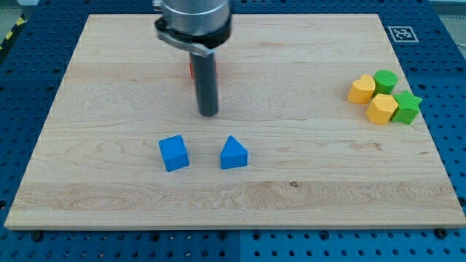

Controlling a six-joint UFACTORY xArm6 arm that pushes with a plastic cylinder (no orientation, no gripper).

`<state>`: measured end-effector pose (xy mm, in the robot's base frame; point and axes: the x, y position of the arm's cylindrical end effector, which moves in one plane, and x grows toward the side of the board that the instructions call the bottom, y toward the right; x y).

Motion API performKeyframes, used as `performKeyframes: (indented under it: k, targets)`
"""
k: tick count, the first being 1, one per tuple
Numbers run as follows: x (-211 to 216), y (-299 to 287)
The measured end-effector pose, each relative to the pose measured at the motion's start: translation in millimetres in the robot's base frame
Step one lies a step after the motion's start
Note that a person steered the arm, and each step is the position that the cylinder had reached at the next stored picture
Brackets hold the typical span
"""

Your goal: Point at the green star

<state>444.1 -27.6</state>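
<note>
The green star lies near the board's right edge, touching a yellow hexagon block on its left. Above them sit a green cylinder and a yellow heart-shaped block. My tip is at the end of the dark rod, left of the board's middle, far to the left of the green star. It stands behind the gap between a blue cube and a blue triangle block.
A red block is mostly hidden behind the rod, only slivers showing. The wooden board lies on a blue perforated table. A black-and-white marker sits at the board's top right corner.
</note>
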Motion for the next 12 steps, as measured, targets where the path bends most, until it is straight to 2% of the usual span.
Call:
performKeyframes:
  k: [1, 4, 9, 10, 12]
  targets:
    - [-0.8, 47.9]
    - [-12.4, 65.9]
    - [-97.1, 89.1]
    - [-102.5, 89.0]
    - [-132.4, 114.6]
